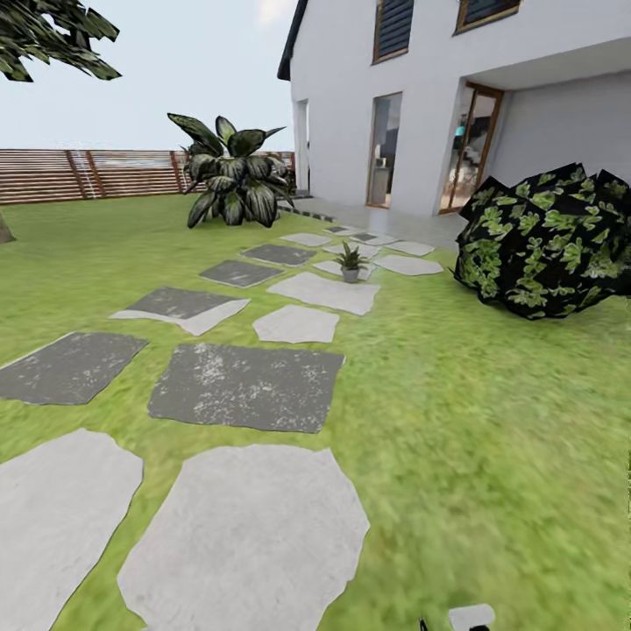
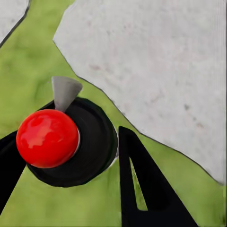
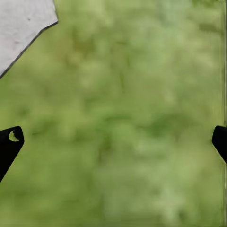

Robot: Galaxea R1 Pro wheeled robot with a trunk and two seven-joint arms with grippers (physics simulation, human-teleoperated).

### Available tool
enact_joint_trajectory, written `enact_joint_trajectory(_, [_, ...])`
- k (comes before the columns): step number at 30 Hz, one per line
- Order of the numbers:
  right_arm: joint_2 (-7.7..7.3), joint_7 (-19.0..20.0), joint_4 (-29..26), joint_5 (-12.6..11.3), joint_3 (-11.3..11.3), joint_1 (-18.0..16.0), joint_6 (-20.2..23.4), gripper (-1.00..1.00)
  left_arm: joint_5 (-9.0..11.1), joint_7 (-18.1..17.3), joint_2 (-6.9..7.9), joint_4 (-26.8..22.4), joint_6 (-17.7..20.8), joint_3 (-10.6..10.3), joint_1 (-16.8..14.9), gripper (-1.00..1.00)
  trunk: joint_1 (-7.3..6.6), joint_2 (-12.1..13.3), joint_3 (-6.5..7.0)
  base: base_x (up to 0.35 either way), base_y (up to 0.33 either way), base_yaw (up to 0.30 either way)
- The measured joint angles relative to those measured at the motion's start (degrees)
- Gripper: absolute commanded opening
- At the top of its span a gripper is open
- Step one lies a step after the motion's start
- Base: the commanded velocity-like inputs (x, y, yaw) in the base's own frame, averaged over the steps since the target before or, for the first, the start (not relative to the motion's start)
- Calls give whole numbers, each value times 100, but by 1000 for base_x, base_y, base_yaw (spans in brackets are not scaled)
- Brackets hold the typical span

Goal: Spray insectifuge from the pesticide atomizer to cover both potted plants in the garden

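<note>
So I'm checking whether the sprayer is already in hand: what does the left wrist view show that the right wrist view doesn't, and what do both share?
Left wrist view alone: the left gripper closed on the pesticide atomizer, with its red cap, black body and grey nozzle.

Right wrist view alone: the right gripper spread wide, nothing between its fingers.

Both: green lawn and a pale grey stepping stone below.

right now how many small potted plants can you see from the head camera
1. The potted plant stands on a pale stepping stone far up the path, near the house. A second may be hidden.
</note>
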Motion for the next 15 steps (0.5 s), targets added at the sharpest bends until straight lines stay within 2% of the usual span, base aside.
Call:
enact_joint_trajectory(8, [0, -2, 0, 0, -2, 0, 0, 100, -1, 1, 0, 2, 0, 0, 0, -100, 0, 0, 0, 338, 0, -260])
enact_joint_trajectory(15, [-11, 4, 7, -1, -8, -1, -3, 100, 1, 2, -1, -3, 0, 0, 1, -100, 0, 0, 0, 338, 0, -44])
